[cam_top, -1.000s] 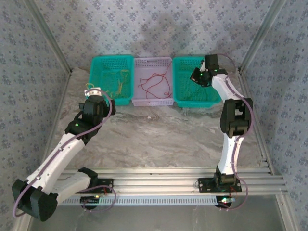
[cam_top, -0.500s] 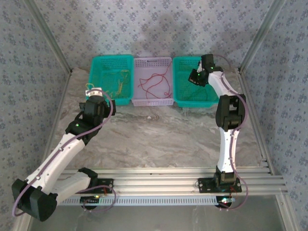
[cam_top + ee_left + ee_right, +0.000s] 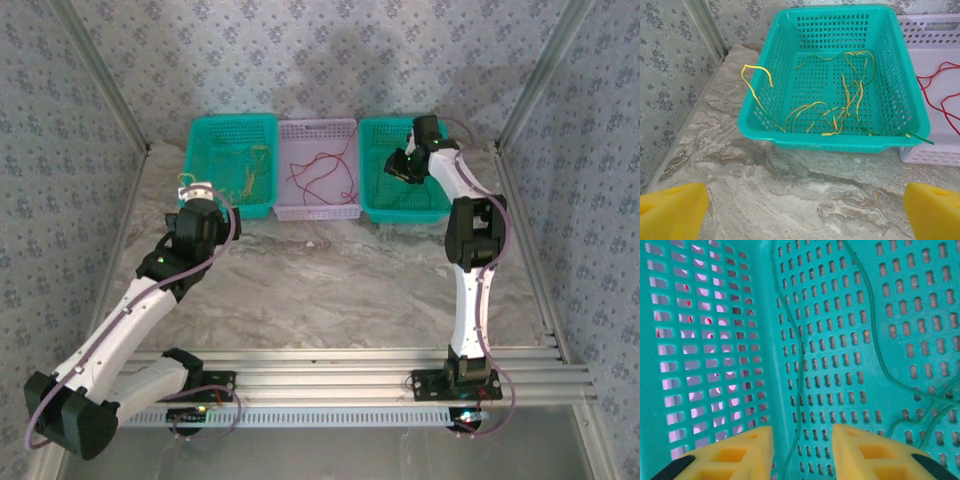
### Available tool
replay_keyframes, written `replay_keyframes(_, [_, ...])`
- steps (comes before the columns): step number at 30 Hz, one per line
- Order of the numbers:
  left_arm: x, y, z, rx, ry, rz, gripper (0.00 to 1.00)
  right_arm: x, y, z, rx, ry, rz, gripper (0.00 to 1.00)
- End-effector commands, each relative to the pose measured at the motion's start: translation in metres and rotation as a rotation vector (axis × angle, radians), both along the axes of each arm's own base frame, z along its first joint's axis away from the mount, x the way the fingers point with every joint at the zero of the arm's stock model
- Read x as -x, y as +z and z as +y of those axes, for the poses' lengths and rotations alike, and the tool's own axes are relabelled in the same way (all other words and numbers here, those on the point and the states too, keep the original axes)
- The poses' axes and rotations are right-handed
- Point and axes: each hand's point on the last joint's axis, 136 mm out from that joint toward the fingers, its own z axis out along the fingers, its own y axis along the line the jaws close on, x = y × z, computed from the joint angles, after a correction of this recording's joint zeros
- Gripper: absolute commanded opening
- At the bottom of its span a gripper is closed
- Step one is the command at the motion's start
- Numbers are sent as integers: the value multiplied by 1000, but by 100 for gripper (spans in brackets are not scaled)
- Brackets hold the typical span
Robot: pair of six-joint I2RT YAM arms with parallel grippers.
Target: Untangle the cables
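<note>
Since a second ago the right arm has folded leftward in the top view, carrying the right gripper (image 3: 405,166) deeper over the right teal basket (image 3: 400,214). Its jaws stand parted, and a green cable (image 3: 799,365) on the basket floor runs down the gap between them, unpinched. At left, the left gripper (image 3: 804,205) hangs spread wide above the marble table (image 3: 790,175), facing the left teal basket (image 3: 815,141) with its yellow cables (image 3: 842,107). Red cables (image 3: 320,176) lie in the lilac basket (image 3: 318,212), top centre.
</note>
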Motion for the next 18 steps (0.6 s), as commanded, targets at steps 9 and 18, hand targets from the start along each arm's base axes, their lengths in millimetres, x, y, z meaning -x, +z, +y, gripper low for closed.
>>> replay_keyframes(9, [1,10,0,-13,-2,-41,100,39,153,-22,153,-94,-444,57])
replay_keyframes(18, [1,8,6,-34,33,-44,100,101,179,-38,215,-131,-545,88])
